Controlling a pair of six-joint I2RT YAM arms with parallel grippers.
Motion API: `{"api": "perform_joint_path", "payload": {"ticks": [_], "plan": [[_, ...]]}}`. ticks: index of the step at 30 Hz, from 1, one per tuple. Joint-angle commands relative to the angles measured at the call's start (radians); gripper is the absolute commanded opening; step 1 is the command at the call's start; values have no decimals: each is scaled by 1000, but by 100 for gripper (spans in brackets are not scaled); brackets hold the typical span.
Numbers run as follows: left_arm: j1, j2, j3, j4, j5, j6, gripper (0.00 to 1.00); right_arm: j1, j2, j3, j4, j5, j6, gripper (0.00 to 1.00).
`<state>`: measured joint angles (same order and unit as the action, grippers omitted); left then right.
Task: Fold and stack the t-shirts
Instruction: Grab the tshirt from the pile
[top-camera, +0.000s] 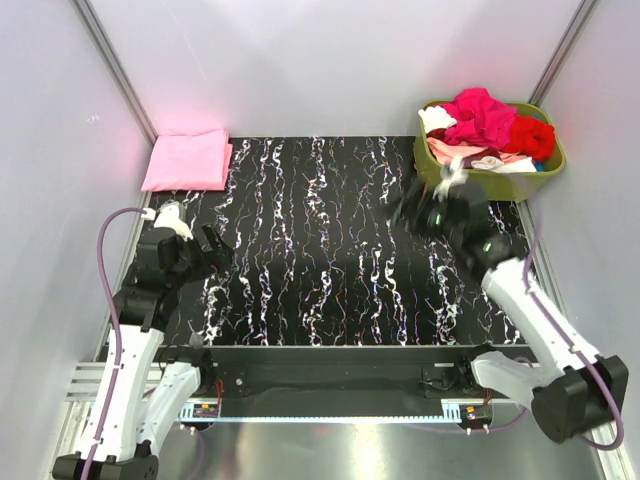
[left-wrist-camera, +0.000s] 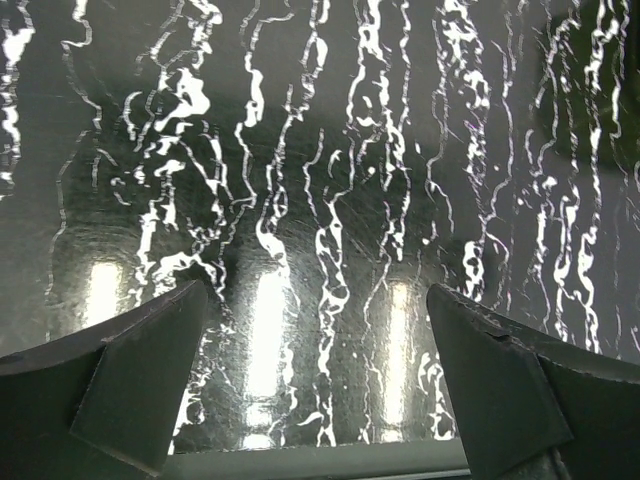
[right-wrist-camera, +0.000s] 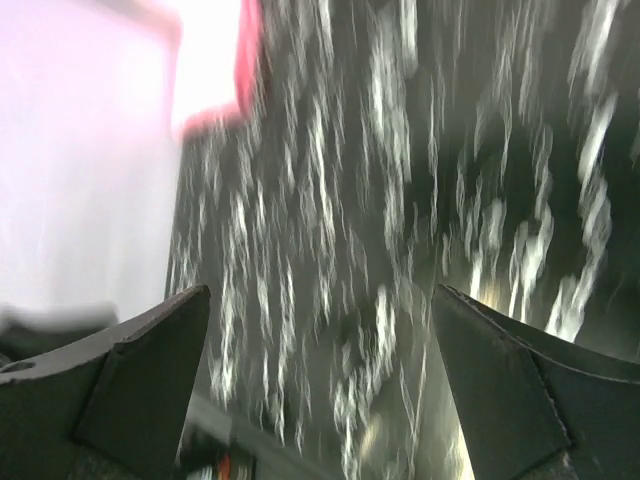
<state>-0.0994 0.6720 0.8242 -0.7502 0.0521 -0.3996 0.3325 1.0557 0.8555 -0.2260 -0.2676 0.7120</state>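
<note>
The top view is bright and even, with the light coming from above. The white wall (top-camera: 60, 150) at 9 o'clock is nearly washed out and takes a pink tint beside the light pink t-shirt (top-camera: 187, 160). The right tool (top-camera: 443, 205) at 2 o'clock is smeared by blur, while the rest is sharp. The glossy table (top-camera: 320, 250) gives only soft shadows under the arms.

The left wrist view is dimmer. Three tall glare patches lie on the table from 8 to 5 o'clock, and the 2 o'clock corner is dark. The fingers (left-wrist-camera: 130, 380) of the left tool (left-wrist-camera: 318, 310) are dark and soft.

The right wrist view is strongly blurred, and the table's white pattern becomes streaks. The area from 9 to 12 o'clock is burnt out to white.
</note>
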Motion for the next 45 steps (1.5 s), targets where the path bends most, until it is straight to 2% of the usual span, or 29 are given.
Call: {"api": "perform_joint_path", "payload": {"ticks": [1,2,3,4,9,12,15,16,19,24,31,36,37,39,40,43,44,45], "plan": [[-3,15,9,34,-49,4,99,-19,137,444,-328,325,-199,100],[-3,23,7,34,-51,5,99,-29,197,546,-390,423,-225,100],[-3,31,12,29,-51,5,99,-42,314,733,-444,464,-265,100],[-3,32,12,29,-51,4,99,-55,372,820,-534,526,-278,100],[-3,14,7,34,-49,4,99,-188,712,1277,-706,559,-304,100],[-3,8,9,34,-70,4,99,-254,870,1460,-780,565,-309,100],[-5,-2,7,34,-80,4,99,-326,989,1582,-806,501,-298,100],[-3,-3,7,34,-81,2,99,-360,1010,1603,-796,439,-293,100],[-3,-2,7,34,-78,2,99,-412,1081,1672,-768,386,-286,97],[-3,0,9,34,-80,2,99,-435,1191,1775,-762,350,-293,96],[-3,-6,7,34,-90,-1,99,-435,1271,1760,-716,292,-287,95],[-3,-2,7,32,-92,-2,99,-435,1314,1781,-707,271,-290,86],[-3,-2,9,32,-95,-4,99,-435,1317,1788,-704,272,-293,83],[-3,-6,7,32,-97,-4,99,-435,1313,1783,-691,248,-299,70],[-3,-6,7,32,-98,-4,99,-435,1311,1785,-687,245,-301,60],[-3,-9,7,32,-100,-5,99,-435,1297,1786,-681,240,-299,11],[-3,-9,7,32,-100,-5,99,-435,1279,1786,-681,245,-293,0],[-3,-9,7,32,-101,-5,99,-435,1265,1783,-670,243,-292,0]]}}
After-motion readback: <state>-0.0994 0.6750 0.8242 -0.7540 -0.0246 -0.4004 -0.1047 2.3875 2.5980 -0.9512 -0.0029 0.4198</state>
